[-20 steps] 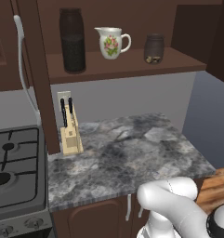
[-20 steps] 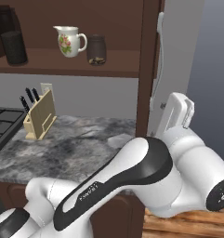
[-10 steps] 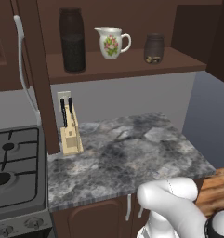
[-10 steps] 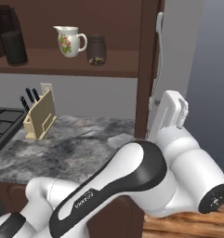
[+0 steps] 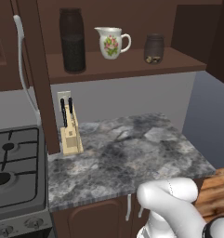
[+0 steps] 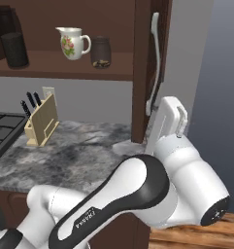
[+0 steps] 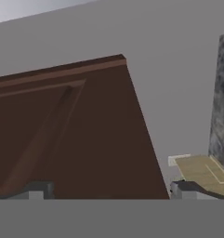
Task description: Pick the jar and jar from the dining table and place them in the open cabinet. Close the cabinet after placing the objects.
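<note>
i see the tall jar (image 5: 72,41) and the short jar (image 5: 154,48) standing on the cabinet (image 5: 127,65) shelf either side of a flowered jug (image 5: 111,42), while my claw (image 7: 108,191) sits wide apart, empty, facing a door panel (image 7: 71,135).

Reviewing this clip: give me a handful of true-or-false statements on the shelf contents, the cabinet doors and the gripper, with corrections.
1. The tall dark jar and the small dark jar both stand on the cabinet shelf. True.
2. The white floral jug stands between the two jars. True.
3. The cabinet is closed. False: its doors stand open, and the right door sits edge-on.
4. The gripper is shut on a jar. False: it is open and empty.
5. The knife block sits on the stove. False: it stands on the stone counter.
</note>
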